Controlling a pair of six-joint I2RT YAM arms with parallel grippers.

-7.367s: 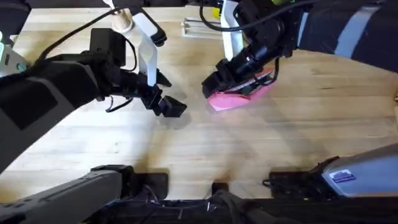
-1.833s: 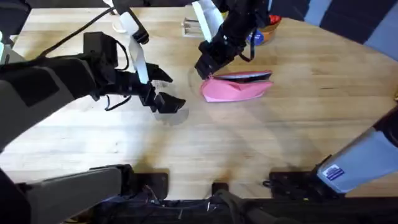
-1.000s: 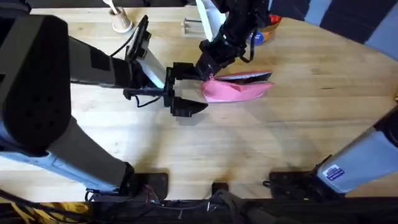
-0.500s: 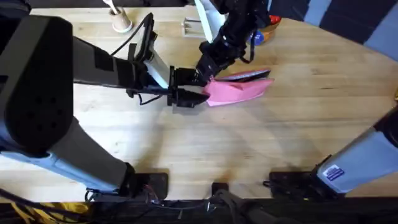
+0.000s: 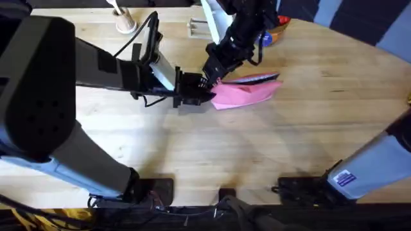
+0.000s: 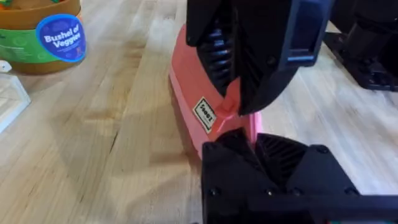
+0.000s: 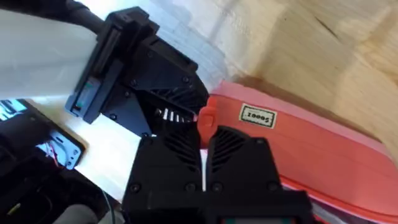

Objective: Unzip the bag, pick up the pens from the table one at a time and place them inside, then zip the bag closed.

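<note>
Both sets of fingers met at the near end of the bag, which lay on the table.

In its wrist view, we saw the right gripper pressed together on a small pink tab at the bag's end. In the left wrist view, the left gripper sat closed on the pouch tip just below it. From overhead, we saw the two grippers merged into one dark mass. Only the wrist views showed the bag's small white label. We could not make out the zipper's state.
</note>
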